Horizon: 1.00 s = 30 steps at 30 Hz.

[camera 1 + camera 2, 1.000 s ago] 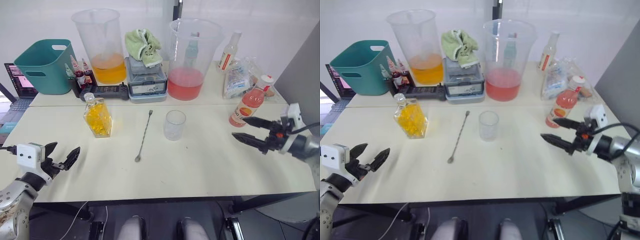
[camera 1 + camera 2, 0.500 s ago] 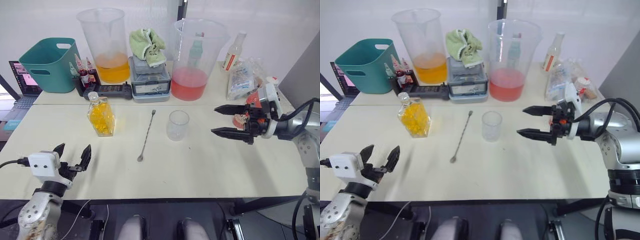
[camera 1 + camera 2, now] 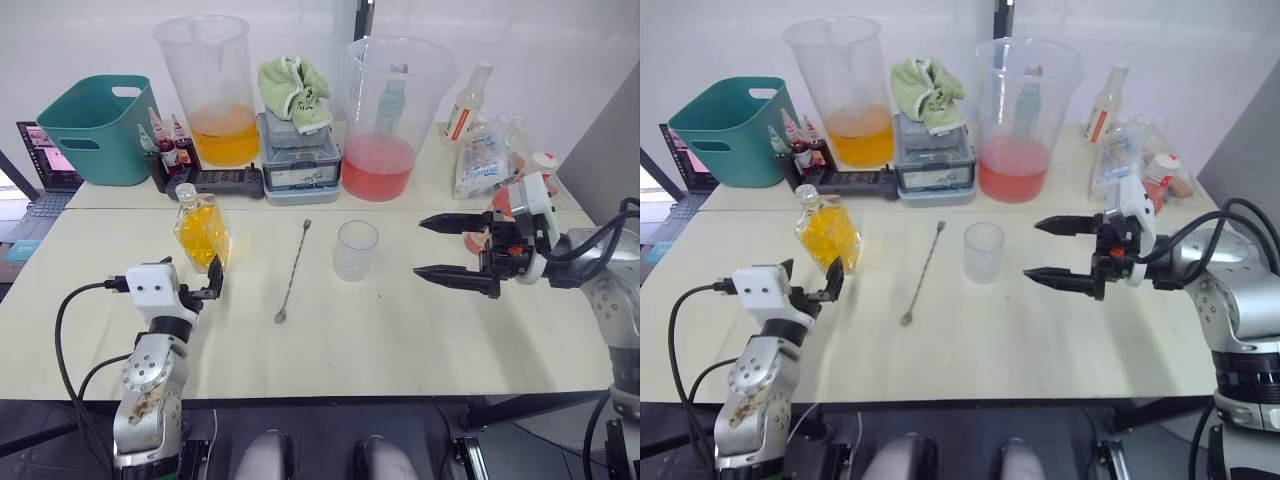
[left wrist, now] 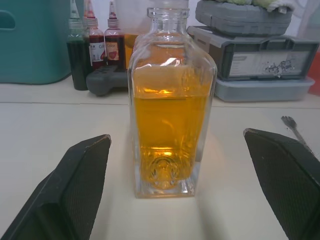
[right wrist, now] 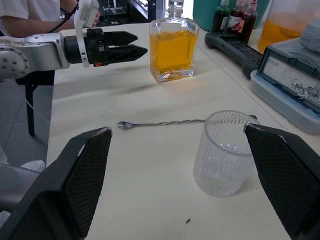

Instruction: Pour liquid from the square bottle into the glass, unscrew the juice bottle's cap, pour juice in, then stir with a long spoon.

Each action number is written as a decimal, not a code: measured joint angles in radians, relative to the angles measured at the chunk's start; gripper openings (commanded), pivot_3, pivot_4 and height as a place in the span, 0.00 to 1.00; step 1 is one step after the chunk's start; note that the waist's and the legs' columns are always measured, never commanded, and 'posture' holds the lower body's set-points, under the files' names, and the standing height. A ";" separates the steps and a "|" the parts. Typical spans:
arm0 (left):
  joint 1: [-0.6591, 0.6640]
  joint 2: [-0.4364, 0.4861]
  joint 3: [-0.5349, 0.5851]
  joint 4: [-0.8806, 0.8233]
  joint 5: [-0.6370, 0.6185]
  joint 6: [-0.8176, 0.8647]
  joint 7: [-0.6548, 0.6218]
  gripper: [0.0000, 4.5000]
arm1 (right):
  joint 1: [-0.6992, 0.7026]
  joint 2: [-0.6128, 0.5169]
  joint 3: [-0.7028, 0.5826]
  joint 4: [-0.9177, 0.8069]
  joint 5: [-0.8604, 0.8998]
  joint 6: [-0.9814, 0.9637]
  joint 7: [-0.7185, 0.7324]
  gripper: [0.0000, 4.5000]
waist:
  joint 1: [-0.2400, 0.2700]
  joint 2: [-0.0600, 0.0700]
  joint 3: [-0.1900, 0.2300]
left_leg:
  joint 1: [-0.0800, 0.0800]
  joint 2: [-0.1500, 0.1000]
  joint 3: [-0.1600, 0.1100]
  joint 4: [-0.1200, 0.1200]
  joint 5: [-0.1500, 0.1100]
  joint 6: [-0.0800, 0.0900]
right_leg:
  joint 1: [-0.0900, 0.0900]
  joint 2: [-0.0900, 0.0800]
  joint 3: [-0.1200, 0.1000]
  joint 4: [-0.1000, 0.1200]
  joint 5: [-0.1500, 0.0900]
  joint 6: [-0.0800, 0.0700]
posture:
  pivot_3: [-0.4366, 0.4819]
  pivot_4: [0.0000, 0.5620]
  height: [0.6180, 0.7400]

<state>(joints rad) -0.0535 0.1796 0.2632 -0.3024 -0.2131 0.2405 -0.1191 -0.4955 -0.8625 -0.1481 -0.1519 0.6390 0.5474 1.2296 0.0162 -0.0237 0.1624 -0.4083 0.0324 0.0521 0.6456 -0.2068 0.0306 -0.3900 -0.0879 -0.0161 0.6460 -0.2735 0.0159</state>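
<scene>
Your left gripper (image 4: 175,190) has its two black fingers (image 4: 75,180) spread wide apart, and the square bottle (image 4: 170,115) stands upright on the table between them, a little ahead of the tips and not touched by either. From the head camera that gripper (image 3: 205,285) sits just in front of the bottle (image 3: 201,232), near the table's left half.

Your right gripper (image 5: 175,200) is also spread wide, fingers (image 5: 82,175) well apart, with the glass (image 5: 225,152) standing upright ahead of the gap and clear of both. In the head view it (image 3: 445,248) hovers just right of the glass (image 3: 356,249).

The long spoon (image 3: 293,270) lies flat on the table (image 3: 400,340) between bottle and glass, bowl toward you, touching neither.

The juice bottle (image 3: 1155,180) stands behind your right wrist, mostly hidden by it; what looks like its white cap (image 3: 1167,160) is still on, though you cannot see that well.

Along the back stand a teal bin (image 3: 95,130), a beaker of orange liquid (image 3: 210,90), a grey case (image 3: 297,155) with a green cloth (image 3: 292,90) on top, and a beaker of pink liquid (image 3: 390,120).
</scene>
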 measured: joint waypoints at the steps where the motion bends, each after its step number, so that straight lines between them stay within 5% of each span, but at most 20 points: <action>1: -0.025 0.004 0.000 0.027 0.004 0.000 0.006 1.00 | 0.009 -0.003 -0.007 -0.004 0.000 0.001 -0.009 1.00 | 0.000 0.000 0.000 | 0.000 0.000 0.000 0.000 0.000 0.000 | 0.000 0.000 0.000 0.000 0.000 0.000 | 0.48 0.27 1.00; 17: -0.318 0.068 -0.001 0.317 0.018 0.008 0.024 1.00 | 0.040 -0.013 -0.027 -0.020 -0.010 -0.010 -0.064 1.00 | 0.002 0.000 0.000 | 0.000 -0.001 0.001 0.001 0.000 0.000 | 0.000 0.001 0.001 0.000 0.001 0.002 | 0.48 0.27 1.00; 23: -0.388 0.081 0.001 0.412 0.017 0.007 0.023 0.63 | 0.039 0.018 -0.019 -0.043 -0.009 -0.013 -0.106 1.00 | -0.001 -0.001 0.000 | -0.001 -0.001 0.000 0.000 0.000 0.001 | -0.001 0.001 0.001 0.000 0.002 0.003 | 0.48 0.27 1.00; 30: -0.388 0.096 0.000 0.410 0.014 0.021 0.001 0.63 | 0.040 0.018 -0.019 -0.056 -0.008 -0.013 -0.122 1.00 | -0.002 -0.001 0.000 | -0.001 -0.001 0.000 0.000 0.000 0.001 | -0.001 0.001 0.001 0.000 0.002 0.003 | 0.48 0.27 1.00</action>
<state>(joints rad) -0.4414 0.2759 0.2630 0.1077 -0.1994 0.2610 -0.1183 -0.4560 -0.8449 -0.1670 -0.2081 0.6313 0.5342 1.1071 0.0139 -0.0243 0.1628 -0.4097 0.0316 0.0526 0.6460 -0.2072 0.0312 -0.3909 -0.0869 -0.0148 0.6455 -0.2718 0.0188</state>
